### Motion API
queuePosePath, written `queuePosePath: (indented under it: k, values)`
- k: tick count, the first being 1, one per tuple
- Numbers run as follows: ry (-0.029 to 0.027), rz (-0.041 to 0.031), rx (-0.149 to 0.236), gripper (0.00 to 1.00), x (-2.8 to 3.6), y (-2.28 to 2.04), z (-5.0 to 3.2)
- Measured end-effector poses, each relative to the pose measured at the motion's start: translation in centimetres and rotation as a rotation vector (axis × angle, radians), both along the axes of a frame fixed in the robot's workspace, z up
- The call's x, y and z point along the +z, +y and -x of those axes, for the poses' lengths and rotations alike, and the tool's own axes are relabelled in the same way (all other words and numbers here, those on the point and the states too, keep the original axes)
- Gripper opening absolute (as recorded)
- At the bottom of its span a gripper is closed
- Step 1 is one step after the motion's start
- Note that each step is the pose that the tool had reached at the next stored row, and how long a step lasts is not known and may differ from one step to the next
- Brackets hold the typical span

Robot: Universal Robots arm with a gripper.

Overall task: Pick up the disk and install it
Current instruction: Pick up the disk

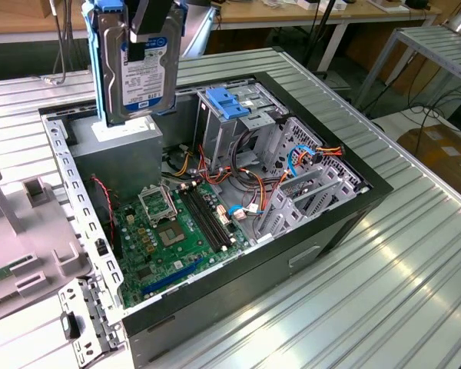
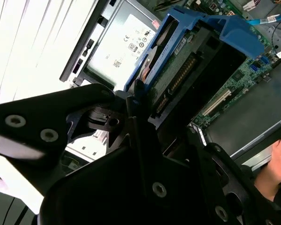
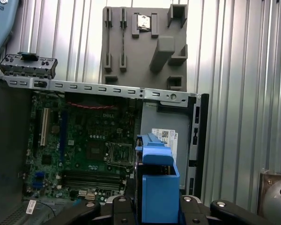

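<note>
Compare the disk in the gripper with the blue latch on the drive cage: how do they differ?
The disk stands upright, clamped by the gripper; the blue latch sits atop the drive cage. The disk is longer and larger, a labelled metal face in a blue frame; the latch is squarish, ribbed and all blue. Both share bright blue plastic.

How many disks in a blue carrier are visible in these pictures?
1. The disk is in the gripper, held upright over the open case. More may be hidden in the drive cage.
</note>
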State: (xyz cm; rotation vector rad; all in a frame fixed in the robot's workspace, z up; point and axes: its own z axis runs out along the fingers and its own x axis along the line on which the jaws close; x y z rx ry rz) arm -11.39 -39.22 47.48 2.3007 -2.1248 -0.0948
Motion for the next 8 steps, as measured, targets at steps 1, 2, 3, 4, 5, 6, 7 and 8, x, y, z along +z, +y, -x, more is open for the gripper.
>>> queuePosePath:
  k: [1, 2, 3, 4, 5, 6, 7, 8]
  values:
    - [0.0001, 0.0, 0.0, 0.36, 0.0, -0.05, -0.25]
    - [0.0003, 0.0, 0.0, 0.36, 0.0, -0.1, -0.49]
    - [0.0003, 0.0, 0.0, 0.36, 0.0, -0.13, -0.66]
    - [0.0005, 0.0001, 0.0, 0.36, 0.0, -0.16, -0.81]
    - [0.0007, 0.0, 0.0, 0.36, 0.0, -0.21, -1.17]
    - [0.0009, 0.0, 0.0, 0.36, 0.0, -0.26, -1.42]
    - [0.0009, 0.0001, 0.0, 0.36, 0.0, -0.28, -1.56]
    - [0.001, 0.0, 0.0, 0.36, 0.0, -0.31, -1.72]
